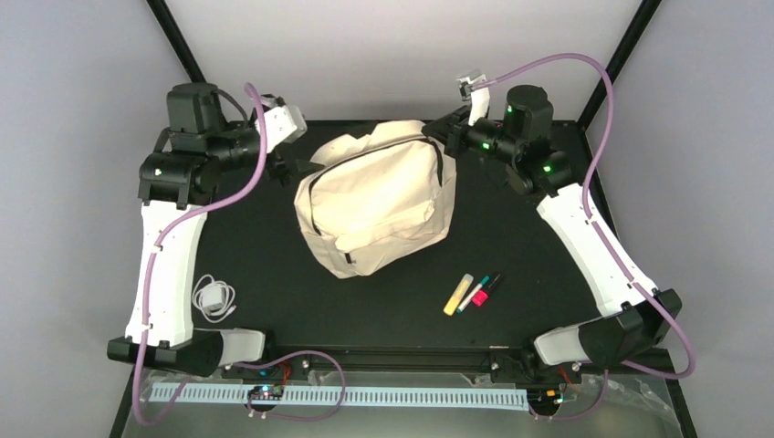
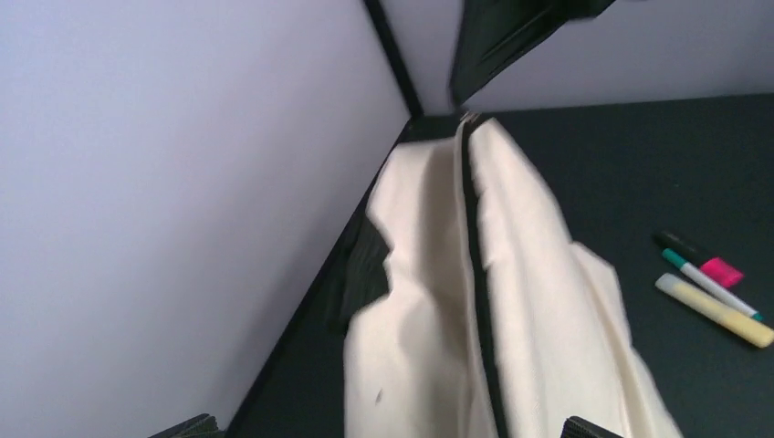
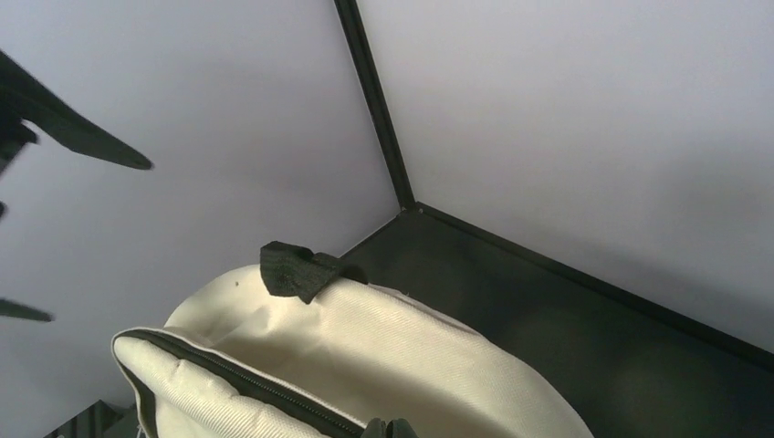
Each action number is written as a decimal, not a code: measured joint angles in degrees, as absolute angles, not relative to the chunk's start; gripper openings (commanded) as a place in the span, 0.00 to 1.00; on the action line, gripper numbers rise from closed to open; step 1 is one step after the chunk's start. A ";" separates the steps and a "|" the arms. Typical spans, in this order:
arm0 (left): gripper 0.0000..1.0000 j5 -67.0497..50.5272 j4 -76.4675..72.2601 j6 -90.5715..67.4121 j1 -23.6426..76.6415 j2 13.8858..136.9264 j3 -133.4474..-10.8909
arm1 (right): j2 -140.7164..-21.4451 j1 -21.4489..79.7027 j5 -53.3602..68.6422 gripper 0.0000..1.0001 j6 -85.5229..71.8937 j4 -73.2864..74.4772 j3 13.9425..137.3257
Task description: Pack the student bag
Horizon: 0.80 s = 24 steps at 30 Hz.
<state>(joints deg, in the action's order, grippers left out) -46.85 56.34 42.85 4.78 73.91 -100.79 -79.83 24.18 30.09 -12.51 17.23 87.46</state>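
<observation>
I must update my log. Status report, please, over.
Left pincer open at left edge of cream fabric backpack. Right pincer shut at its dark zipper, grip unclear. Zipper apparently closed. Coloured marker pens lie apart, not obstructing.

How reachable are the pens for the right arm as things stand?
Probably yes: the pens lie on bare table, right of centre, nothing over them. The right gripper is shut at the top of the bag, so it must swing back and open first.
</observation>
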 measured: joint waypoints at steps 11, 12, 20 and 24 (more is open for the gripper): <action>0.96 -34.81 54.57 45.04 28.23 88.25 -105.08 | -78.83 24.18 29.23 0.01 -12.51 17.26 86.85; 0.86 -33.63 54.59 45.08 28.97 89.91 -105.32 | -78.78 24.18 29.10 0.01 -12.49 17.39 86.85; 0.02 -26.28 52.73 44.95 30.52 92.68 -106.98 | -75.33 23.62 25.98 0.01 -12.01 18.52 83.33; 0.01 -25.28 52.60 44.34 30.37 91.79 -106.87 | -70.46 20.23 23.38 0.01 -12.78 17.17 75.81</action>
